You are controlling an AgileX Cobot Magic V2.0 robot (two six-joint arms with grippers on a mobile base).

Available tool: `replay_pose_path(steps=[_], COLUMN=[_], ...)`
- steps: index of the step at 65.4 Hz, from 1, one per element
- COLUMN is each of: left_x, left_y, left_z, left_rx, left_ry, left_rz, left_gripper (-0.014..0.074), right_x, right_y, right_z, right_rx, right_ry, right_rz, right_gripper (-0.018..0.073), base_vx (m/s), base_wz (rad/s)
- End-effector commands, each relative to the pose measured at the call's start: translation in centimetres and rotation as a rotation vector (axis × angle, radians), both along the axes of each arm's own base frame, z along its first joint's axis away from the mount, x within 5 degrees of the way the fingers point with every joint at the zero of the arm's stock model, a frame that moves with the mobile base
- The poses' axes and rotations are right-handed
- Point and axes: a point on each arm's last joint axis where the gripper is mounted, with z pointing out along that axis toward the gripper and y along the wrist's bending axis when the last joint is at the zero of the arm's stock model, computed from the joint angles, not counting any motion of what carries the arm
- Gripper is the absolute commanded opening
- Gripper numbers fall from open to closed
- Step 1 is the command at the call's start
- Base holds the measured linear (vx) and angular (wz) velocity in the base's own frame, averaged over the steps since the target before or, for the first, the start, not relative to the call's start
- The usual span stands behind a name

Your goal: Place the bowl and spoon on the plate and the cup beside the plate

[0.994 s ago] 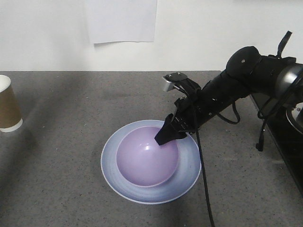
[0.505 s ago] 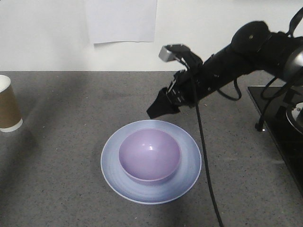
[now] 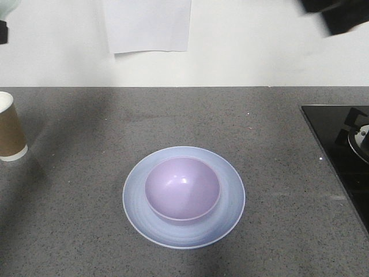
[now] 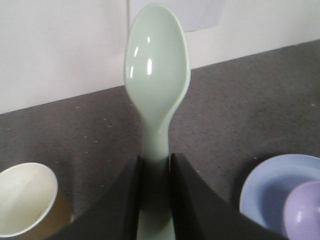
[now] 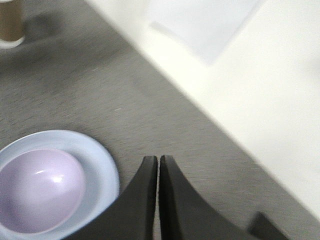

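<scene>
Right arm withdrawn to upper right of frame, bowl (image 3: 182, 189) left seated on plate (image 3: 229, 213) | right tool (image 5: 158, 165) clenched empty | left tool (image 4: 154, 165) grasping spoon (image 4: 157, 75) | cup (image 3: 10, 134) far left on surface (image 3: 277, 127) | spoon next.

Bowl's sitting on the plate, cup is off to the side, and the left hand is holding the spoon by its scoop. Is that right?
Not quite. In the left wrist view the left hand grips the spoon by its handle, with the scoop sticking out free beyond the fingers. The rest holds: the bowl sits on the plate, and the cup stands off to the side.
</scene>
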Motion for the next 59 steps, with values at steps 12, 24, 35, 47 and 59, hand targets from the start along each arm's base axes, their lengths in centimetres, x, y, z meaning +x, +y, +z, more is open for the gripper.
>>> replay_pose_path(steps=[12,24,35,47,59], left_x=[1.4,2.1,0.9,0.4,0.9], left_y=[-4.3,-8.4,-12.6,-15.5,-16.7], left_z=[-3.6,-7.5,-8.7,-10.0,-11.6], left_rx=[-0.129,-0.141,-0.109,-0.041,-0.026], left_ry=[0.117,0.258,0.308,0.309,0.364], left_rz=[-0.239,-0.393,-0.535,-0.605,-0.608], left_gripper=[-0.0006,-0.0006,-0.0006,-0.0006,-0.0006], right_x=[-13.0,-19.8,-20.5,-18.1,-16.2], right_y=[-6.1,-8.7,-9.3,-9.0,-8.4], right_z=[6.2,5.5,1.2,-4.7,-8.4], right_rx=[0.108,0.186,0.137,0.098,0.036], right_ry=[-0.349,-0.399,-0.38,-0.272,-0.164], right_rz=[-0.267,-0.35,-0.386,-0.434,-0.433], right_gripper=[-0.0006,-0.0006,-0.0006,-0.0006,-0.0006], base_vx=[0.0,0.0,0.0,0.0,0.0], base_wz=[0.0,0.0,0.0,0.0,0.0])
